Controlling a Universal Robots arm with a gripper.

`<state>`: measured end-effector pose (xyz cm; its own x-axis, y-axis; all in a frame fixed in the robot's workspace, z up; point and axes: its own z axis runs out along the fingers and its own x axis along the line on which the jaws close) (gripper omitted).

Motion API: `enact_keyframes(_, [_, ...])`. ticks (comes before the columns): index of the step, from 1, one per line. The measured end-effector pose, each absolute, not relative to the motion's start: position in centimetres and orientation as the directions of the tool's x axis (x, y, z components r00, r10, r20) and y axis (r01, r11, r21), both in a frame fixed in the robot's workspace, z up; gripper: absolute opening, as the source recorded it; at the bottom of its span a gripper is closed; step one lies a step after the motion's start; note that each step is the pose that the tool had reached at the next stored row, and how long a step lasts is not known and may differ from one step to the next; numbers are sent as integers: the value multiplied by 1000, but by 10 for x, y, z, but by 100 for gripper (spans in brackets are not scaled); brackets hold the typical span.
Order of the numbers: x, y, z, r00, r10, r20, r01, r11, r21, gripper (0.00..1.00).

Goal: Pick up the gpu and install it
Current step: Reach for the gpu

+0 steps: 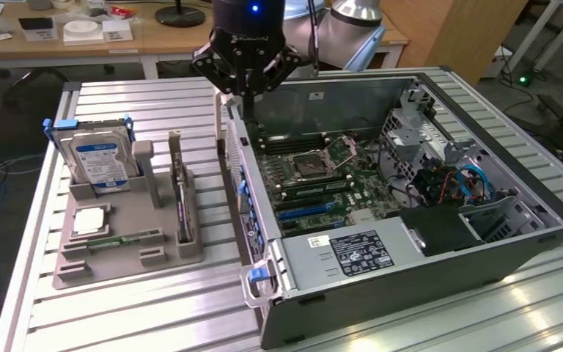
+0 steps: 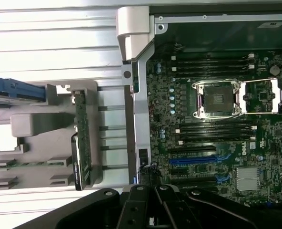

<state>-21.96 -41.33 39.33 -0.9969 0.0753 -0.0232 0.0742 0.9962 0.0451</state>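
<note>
The gpu (image 1: 178, 187) stands on edge in a slot of the grey parts holder (image 1: 125, 258) on the exterior view's left, with its pale bracket strip at the far end. In the wrist view the gpu (image 2: 81, 143) appears edge-on in that holder (image 2: 41, 123). My gripper (image 1: 248, 94) hangs shut and empty over the rear wall of the open computer case (image 1: 428, 242), to the right of the gpu and apart from it. In the wrist view the gripper (image 2: 149, 191) sits over the case's edge beside the motherboard (image 2: 212, 143).
A silver hard drive (image 1: 100, 158) with a blue label stands at the holder's far end. A processor chip (image 1: 88, 220) and a green memory stick (image 1: 117, 240) lie in it. Blue expansion slots (image 2: 193, 161) show on the motherboard. A slatted metal table (image 1: 144, 308) carries everything.
</note>
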Motion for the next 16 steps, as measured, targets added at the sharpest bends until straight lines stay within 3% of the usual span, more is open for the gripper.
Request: enact_keyframes(16, [-226, -415, 393, -997, 75, -23, 74, 996, 45, 11])
